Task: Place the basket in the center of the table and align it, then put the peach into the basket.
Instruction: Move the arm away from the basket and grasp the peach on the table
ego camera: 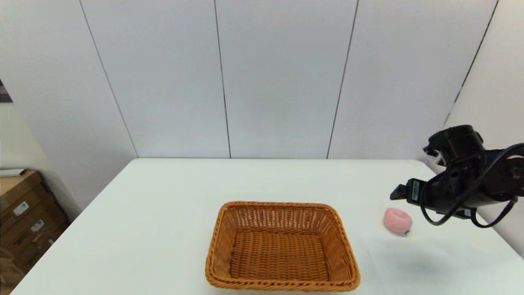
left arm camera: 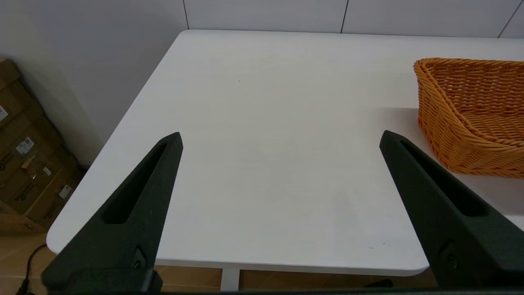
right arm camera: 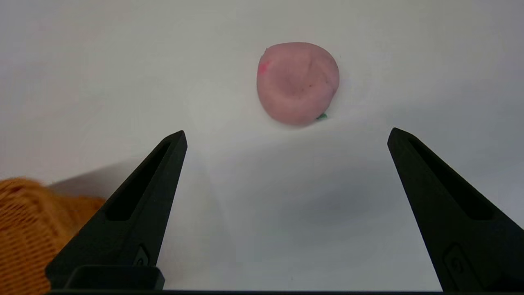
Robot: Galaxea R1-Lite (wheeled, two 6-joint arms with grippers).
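From the head camera, the basket (ego camera: 281,246) sits at lower centre of the white counter (ego camera: 163,196), squared to its edges and empty. The peach (ego camera: 397,221) lies on the counter at right, apart from the basket, with the right gripper (ego camera: 399,192) poised just above it at the frame's right edge.

The left wrist camera shows the left gripper (left arm camera: 280,141), jaws wide apart, idle over bare counter, the basket at the frame's right.

In the right wrist picture the jaws are spread wide and the peach lies beyond them, uncaught. Basket placement looks done; picking the peach is in hand. Next calls for lowering to straddle the fruit, then closing.
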